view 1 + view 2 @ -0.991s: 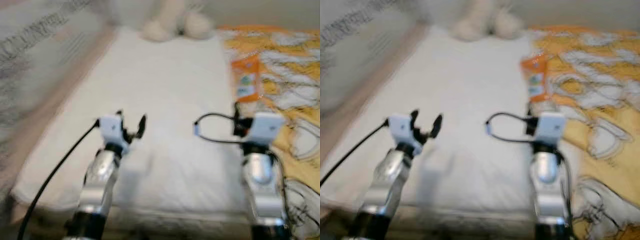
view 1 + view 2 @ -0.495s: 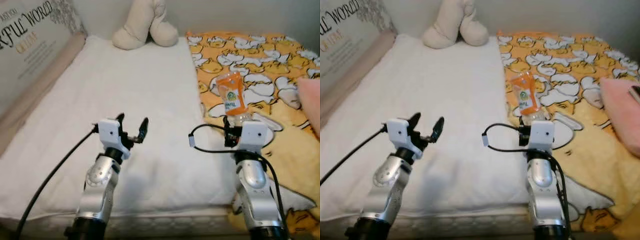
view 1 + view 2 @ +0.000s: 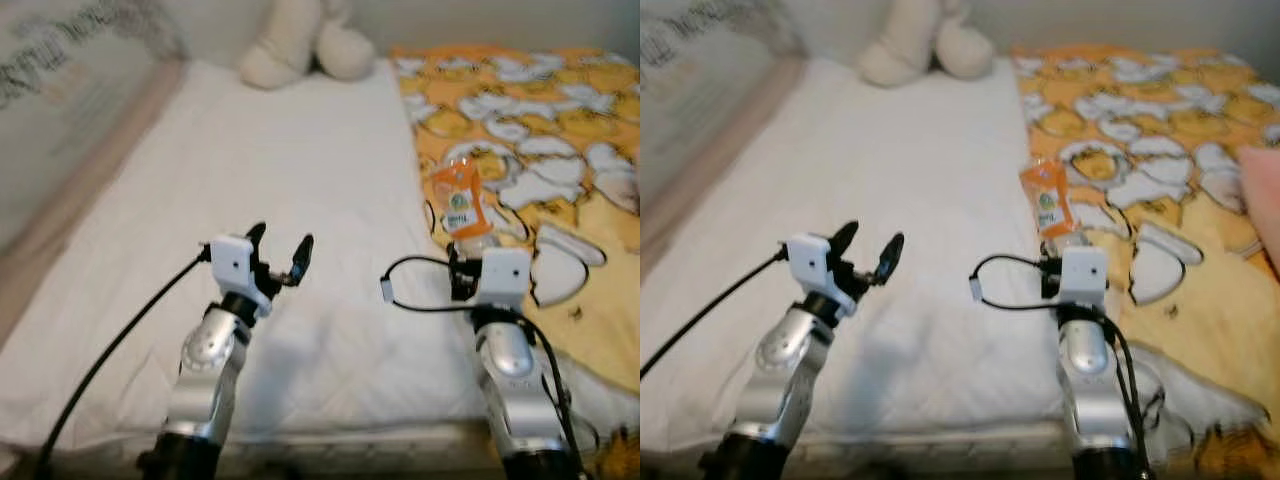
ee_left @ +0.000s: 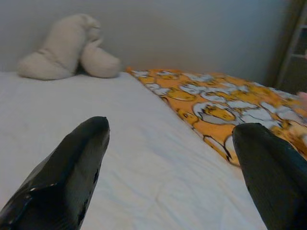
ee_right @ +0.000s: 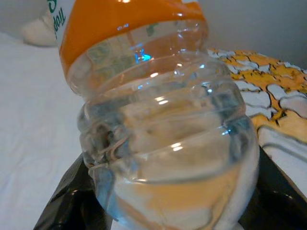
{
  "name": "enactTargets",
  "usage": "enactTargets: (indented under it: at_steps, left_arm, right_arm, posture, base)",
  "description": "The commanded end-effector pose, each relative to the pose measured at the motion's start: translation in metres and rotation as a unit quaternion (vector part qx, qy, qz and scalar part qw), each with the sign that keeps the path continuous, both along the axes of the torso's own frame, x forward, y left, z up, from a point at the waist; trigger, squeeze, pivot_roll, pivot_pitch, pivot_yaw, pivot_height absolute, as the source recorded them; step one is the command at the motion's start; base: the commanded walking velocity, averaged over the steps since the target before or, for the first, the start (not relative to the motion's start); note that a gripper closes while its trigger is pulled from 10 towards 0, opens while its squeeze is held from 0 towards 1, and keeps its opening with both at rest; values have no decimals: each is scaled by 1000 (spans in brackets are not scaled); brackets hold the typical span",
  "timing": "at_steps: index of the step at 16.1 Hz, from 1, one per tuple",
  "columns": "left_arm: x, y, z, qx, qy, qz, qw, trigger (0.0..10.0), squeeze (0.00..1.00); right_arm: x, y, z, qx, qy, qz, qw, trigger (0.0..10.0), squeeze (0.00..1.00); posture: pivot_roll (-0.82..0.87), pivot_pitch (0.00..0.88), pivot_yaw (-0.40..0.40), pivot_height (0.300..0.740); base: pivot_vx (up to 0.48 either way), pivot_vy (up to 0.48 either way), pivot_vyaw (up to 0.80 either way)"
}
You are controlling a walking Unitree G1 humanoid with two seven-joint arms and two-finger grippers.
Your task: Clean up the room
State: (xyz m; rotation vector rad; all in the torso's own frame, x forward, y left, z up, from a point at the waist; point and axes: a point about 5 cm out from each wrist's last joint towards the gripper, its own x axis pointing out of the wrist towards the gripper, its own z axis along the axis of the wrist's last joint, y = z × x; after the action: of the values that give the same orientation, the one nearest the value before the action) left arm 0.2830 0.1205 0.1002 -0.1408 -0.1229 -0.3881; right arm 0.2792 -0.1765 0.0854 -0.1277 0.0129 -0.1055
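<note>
Clear plastic orange-labelled bottle sits clamped in the right gripper jaws for removal; left gripper jaws apart, free.

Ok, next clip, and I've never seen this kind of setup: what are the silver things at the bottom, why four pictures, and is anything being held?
The silver things are the two arms of a humanoid robot, each ending in a pincer of two black fingers. Two pictures come from cameras on its head, looking down at a bed with a white mattress. The other two come from a camera on each wrist, looking along that arm's fingers. The left pincer is open over the mattress and holds nothing. The right pincer is closed on a clear plastic bottle with an orange label, seen up close in the right wrist view. An orange duck-print blanket covers the right side of the bed, and a cream plush toy lies at the far end.
</note>
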Motion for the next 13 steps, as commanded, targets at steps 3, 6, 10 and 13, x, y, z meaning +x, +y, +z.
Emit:
enactTargets:
  at_steps: [3, 6, 10, 13]
  left_arm:
    - [-3, -4, 5, -2, -20, -23, 1000, 10000, 0]
    - [-4, -5, 5, -3, -22, -31, 999, 10000, 0]
    - [-4, -1, -1, -23, -4, -12, 1000, 10000, 0]
    - [-2, 11, -9, -36, 23, 20, 999, 10000, 0]
  right_arm:
    - [2, -2, 2, -9, -11, 4, 1000, 10000, 24]
    - [2, -3, 1, -11, -11, 4, 1000, 10000, 27]
    - [1, -6, 1, 8, -22, -10, 1000, 10000, 31]
    - [-3, -9, 4, 14, -37, -16, 999, 10000, 35]
  posture:
    - [-132, 0, 45, 732]
    - [-131, 0, 46, 732]
    - [-134, 0, 44, 732]
    - [-135, 0, 46, 732]
  base:
    - [0, -405, -754]
    - [0, -471, -752]
    - [0, -472, -755]
    - [0, -470, -746]
